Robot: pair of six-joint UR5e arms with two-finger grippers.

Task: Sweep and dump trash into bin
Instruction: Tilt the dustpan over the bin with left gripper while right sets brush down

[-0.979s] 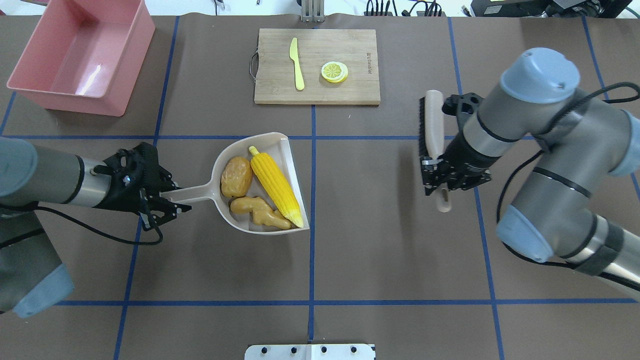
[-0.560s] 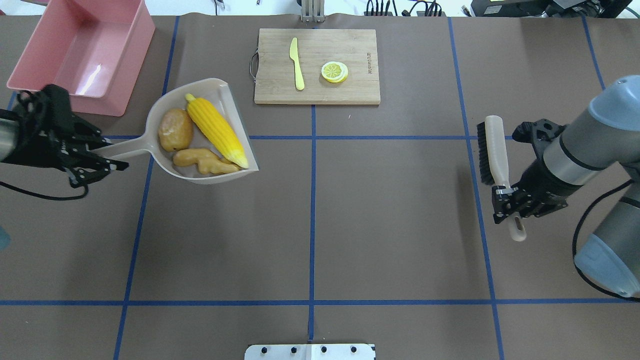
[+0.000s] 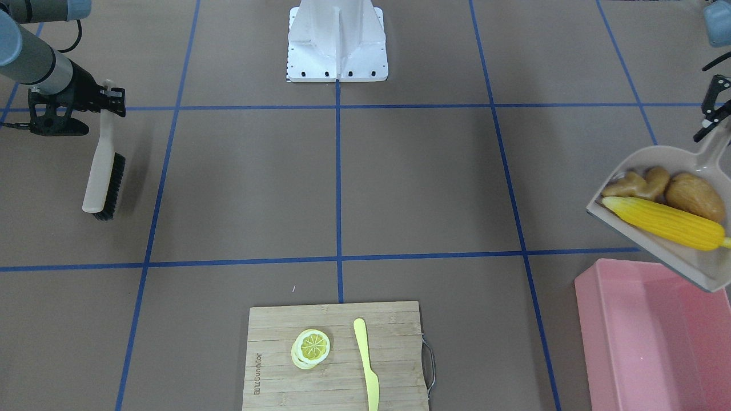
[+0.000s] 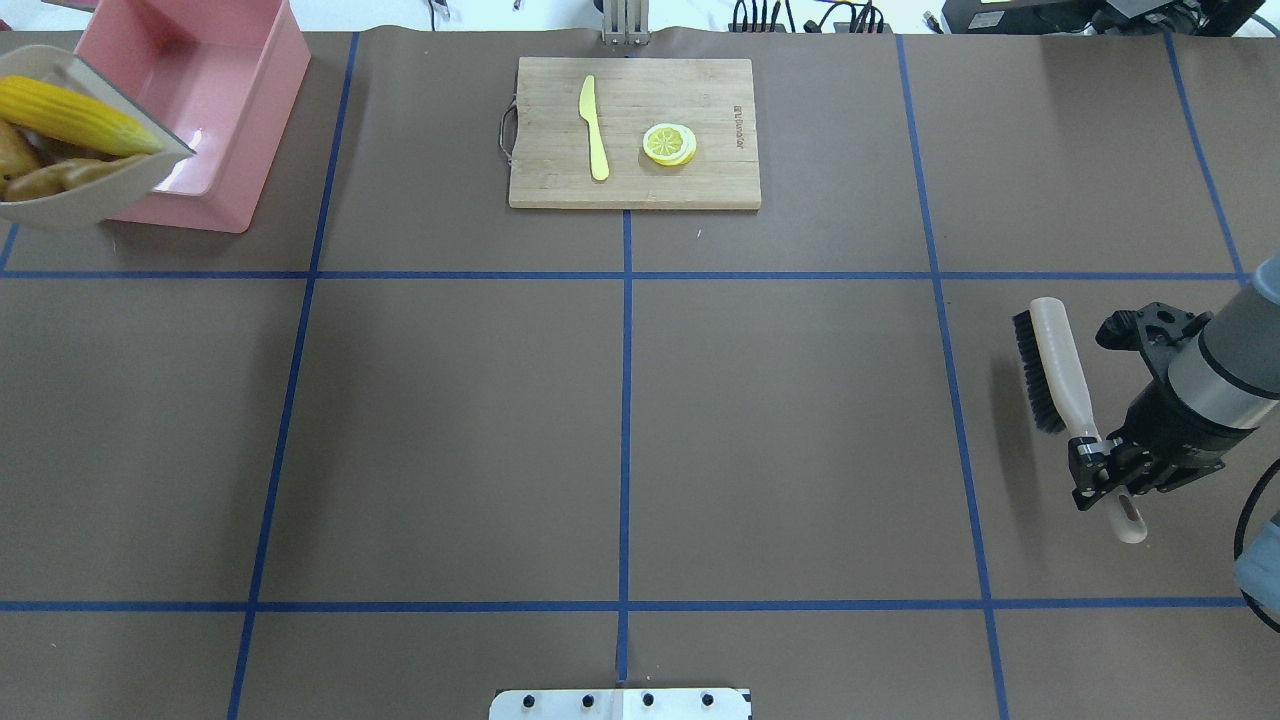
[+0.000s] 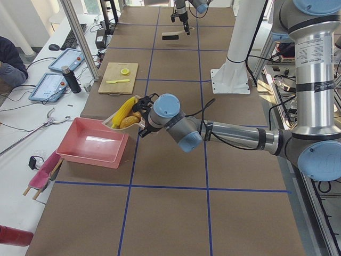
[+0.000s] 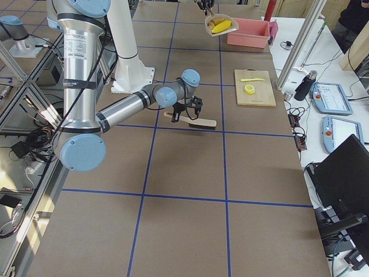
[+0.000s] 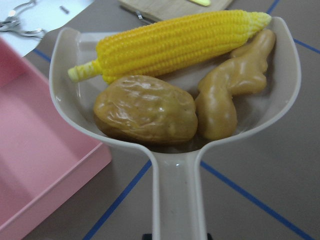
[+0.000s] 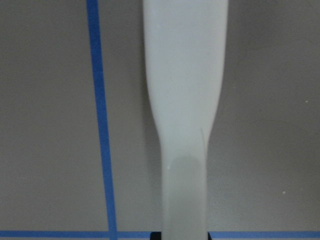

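Note:
The beige dustpan holds the trash: a yellow corn cob, a brown potato and a tan ginger root. My left gripper is shut on the dustpan's handle and holds the pan in the air, its lip over a corner of the pink bin. The overhead view shows the pan at the left edge, overlapping the bin. My right gripper is shut on the handle of a black-bristled brush at the far right.
A wooden cutting board lies at the table's far middle with a yellow-green knife and a lemon slice on it. Blue tape lines cross the brown table. The robot's white base plate sits at the near edge.
My left arm has carried the loaded dustpan from the table's middle left to the bin, lifting it. My right arm has drawn the brush to the right and back toward the robot.

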